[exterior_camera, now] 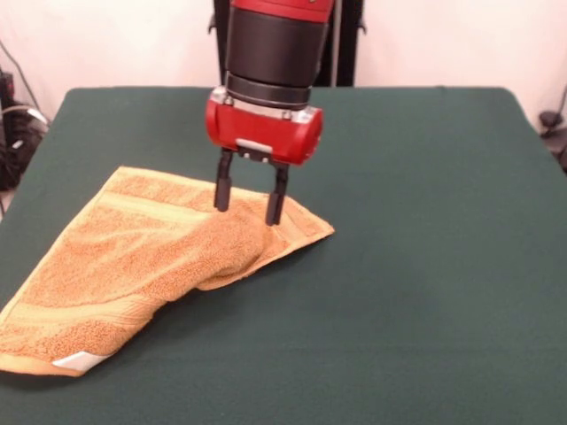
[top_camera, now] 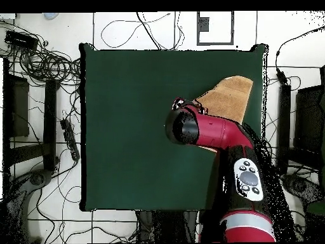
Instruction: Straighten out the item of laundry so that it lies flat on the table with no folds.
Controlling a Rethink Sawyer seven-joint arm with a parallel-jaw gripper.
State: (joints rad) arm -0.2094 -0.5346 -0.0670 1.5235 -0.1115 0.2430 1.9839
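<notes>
The orange-tan towel [exterior_camera: 142,257] lies on the left part of the dark green table [exterior_camera: 425,221]. It is folded over on itself, with a raised hump along its right side and a white tag [exterior_camera: 80,360] at the near left corner. My gripper [exterior_camera: 249,215] points down at a slight tilt over the towel's right end. It is open, with its fingertips [exterior_camera: 221,205] above the cloth's surface on either side of the fold. In the overhead view the towel [top_camera: 230,96] shows near the table's right edge [top_camera: 261,76], partly hidden under my arm [top_camera: 209,130].
The towel's near left corner lies close to the table's front left edge. Cables [top_camera: 44,63] and dark equipment [exterior_camera: 9,133] lie on the floor round the table. Bare green cloth [top_camera: 139,127] covers most of the table away from the towel.
</notes>
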